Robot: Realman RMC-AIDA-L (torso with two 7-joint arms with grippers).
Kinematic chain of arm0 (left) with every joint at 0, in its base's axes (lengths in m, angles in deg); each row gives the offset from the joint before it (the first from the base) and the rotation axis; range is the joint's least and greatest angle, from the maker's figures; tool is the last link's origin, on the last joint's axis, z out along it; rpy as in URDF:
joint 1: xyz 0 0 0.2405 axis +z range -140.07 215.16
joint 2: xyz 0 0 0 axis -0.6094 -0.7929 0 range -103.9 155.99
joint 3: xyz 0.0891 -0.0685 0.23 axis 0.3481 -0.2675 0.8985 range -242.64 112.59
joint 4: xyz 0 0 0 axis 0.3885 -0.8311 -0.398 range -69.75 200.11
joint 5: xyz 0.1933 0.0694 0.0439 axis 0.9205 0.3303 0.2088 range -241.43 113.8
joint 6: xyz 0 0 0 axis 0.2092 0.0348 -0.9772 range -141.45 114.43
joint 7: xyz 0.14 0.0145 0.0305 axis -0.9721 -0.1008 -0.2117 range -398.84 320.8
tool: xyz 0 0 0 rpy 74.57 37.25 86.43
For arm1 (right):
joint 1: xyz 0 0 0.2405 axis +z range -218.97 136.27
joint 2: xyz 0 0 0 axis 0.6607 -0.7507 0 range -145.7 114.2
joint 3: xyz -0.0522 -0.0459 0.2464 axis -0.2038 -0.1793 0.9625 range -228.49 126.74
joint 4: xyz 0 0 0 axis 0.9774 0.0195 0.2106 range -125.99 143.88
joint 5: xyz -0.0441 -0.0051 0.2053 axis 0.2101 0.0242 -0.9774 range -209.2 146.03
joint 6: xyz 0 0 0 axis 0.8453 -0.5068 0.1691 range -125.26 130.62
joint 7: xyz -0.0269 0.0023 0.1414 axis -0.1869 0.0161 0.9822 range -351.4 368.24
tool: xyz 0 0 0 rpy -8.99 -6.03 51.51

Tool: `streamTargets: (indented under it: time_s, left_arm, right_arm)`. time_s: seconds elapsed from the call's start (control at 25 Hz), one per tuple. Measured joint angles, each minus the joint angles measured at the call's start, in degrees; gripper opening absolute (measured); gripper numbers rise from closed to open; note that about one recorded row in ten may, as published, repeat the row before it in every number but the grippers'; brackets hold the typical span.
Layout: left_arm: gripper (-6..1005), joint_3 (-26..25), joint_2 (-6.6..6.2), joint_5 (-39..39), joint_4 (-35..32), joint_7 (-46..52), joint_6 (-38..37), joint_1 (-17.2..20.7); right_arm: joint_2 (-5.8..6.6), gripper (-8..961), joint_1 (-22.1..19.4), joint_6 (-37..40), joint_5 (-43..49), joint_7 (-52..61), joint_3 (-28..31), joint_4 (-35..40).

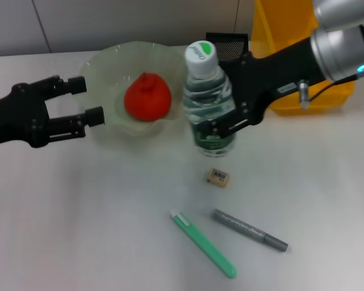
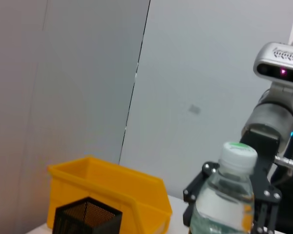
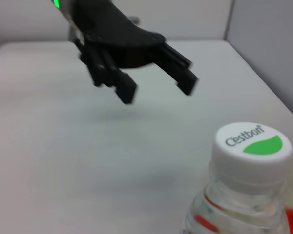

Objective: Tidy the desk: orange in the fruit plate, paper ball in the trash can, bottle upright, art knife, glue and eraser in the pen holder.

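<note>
Right gripper [image 1: 221, 124] clamped on the upright bottle [image 1: 208, 103], hiding its far side.
Left gripper [image 1: 85, 100] hung open beside the fruit plate [image 1: 103, 66] holding the orange [image 1: 147, 97]; pen holder [image 1: 227, 43] partly hidden behind the right gripper; eraser [image 1: 218, 176] on the desk.

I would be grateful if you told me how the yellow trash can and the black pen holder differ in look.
The trash can is bright yellow solid plastic; the pen holder is black mesh. The trash can is far larger and wider, with sloped walls, while the pen holder is a narrow square box. In the left wrist view the pen holder stands in front of the trash can. Both are open-topped and sit at the table's far edge.
</note>
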Motion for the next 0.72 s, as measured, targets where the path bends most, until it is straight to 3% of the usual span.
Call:
streamTargets:
  time_s: [0.28, 0.72]
  left_arm:
    - [806, -1.7, -0.01, -0.3, -0.4, 0.0, 0.2, -0.6]
    - [803, -1.1, -0.67, 0.2, -0.1, 0.5, -1.2, -1.4]
  right_arm:
    - [-0.32, 784, 2.4, -4.5, -4.8, -6.5, -0.7, -7.9]
    - [-0.64, 784, 9.9, -8.0, -8.2, -14.0, -1.2, -23.4]
